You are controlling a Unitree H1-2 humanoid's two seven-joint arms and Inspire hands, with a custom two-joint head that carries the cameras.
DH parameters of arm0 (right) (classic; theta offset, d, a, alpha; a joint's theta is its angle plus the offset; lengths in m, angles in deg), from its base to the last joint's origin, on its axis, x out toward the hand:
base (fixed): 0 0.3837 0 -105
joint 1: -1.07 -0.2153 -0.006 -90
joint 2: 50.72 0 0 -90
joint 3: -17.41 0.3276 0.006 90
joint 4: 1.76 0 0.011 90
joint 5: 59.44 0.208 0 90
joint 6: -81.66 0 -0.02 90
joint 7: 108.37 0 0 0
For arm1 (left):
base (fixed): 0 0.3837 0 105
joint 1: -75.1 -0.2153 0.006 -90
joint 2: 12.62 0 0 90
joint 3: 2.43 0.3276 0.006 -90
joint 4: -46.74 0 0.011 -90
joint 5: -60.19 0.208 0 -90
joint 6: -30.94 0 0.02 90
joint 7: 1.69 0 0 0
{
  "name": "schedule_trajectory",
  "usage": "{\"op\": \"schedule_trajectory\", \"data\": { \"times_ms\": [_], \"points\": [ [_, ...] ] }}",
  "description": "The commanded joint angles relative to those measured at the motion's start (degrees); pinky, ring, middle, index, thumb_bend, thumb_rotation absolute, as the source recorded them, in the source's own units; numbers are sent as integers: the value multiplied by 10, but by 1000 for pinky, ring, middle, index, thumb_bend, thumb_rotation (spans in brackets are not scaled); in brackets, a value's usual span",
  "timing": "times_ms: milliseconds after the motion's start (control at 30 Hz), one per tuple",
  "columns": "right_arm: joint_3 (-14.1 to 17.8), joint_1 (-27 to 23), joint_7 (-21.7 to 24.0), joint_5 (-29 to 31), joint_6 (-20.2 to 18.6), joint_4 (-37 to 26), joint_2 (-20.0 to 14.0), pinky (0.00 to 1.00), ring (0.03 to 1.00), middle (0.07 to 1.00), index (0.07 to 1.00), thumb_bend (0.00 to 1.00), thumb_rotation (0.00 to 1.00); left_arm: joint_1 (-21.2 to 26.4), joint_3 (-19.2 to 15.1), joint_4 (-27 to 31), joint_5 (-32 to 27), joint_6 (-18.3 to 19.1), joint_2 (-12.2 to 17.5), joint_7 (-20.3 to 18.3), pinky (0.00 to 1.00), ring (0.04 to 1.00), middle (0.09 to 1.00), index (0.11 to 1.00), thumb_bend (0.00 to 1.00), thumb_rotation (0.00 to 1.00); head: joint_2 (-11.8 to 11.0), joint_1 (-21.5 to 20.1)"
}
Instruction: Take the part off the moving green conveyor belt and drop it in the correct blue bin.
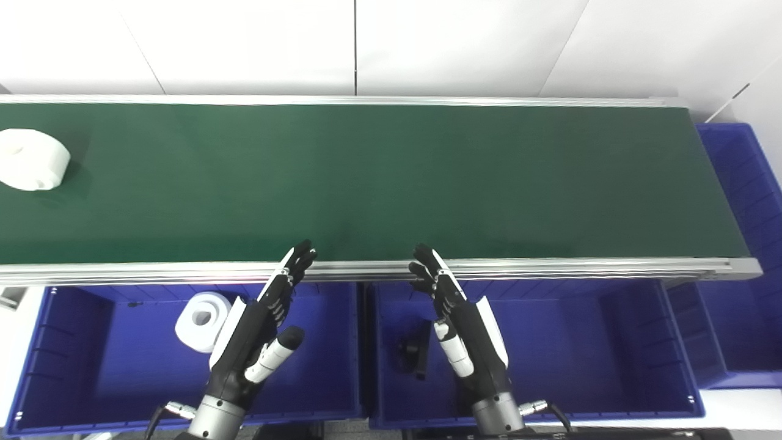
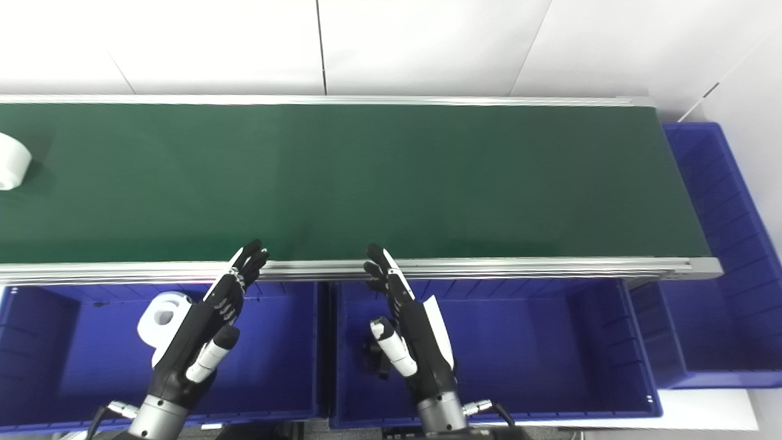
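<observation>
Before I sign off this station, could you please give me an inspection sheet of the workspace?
Surface: green conveyor belt, bare except at its far left.
Job's things: white roll on the belt's far left; second white roll in the left blue bin; black part in the middle blue bin; third blue bin at the belt's right end.
Clutter: nothing seen.
Hands: left hand and right hand open, holding nothing, above the bins.
Cables: short leads at both wrists.
Surroundings: white wall panels.

No legible text, labels or numbers anywhere, as far as visible.
</observation>
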Motion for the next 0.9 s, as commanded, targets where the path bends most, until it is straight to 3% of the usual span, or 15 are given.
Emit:
{"op": "schedule_trajectory", "data": {
  "times_ms": [0,433,867],
  "points": [
    [-2,2,3,-1,4,-9,5,896,920,947,948,885,1000,-3,2,19,-2,-14,-2,4,1000,976,954,962,746,860,0,1],
    [-2,0,3,-7,9,-8,3,939,953,965,953,892,1000,1,2,11,-3,-31,0,2,1000,980,952,963,723,861,-1,0],
    [-7,-3,6,-10,19,-9,-4,992,984,985,963,882,1000,-2,1,12,-9,-23,-3,3,1000,975,949,958,752,842,-1,2]
  ]
}}
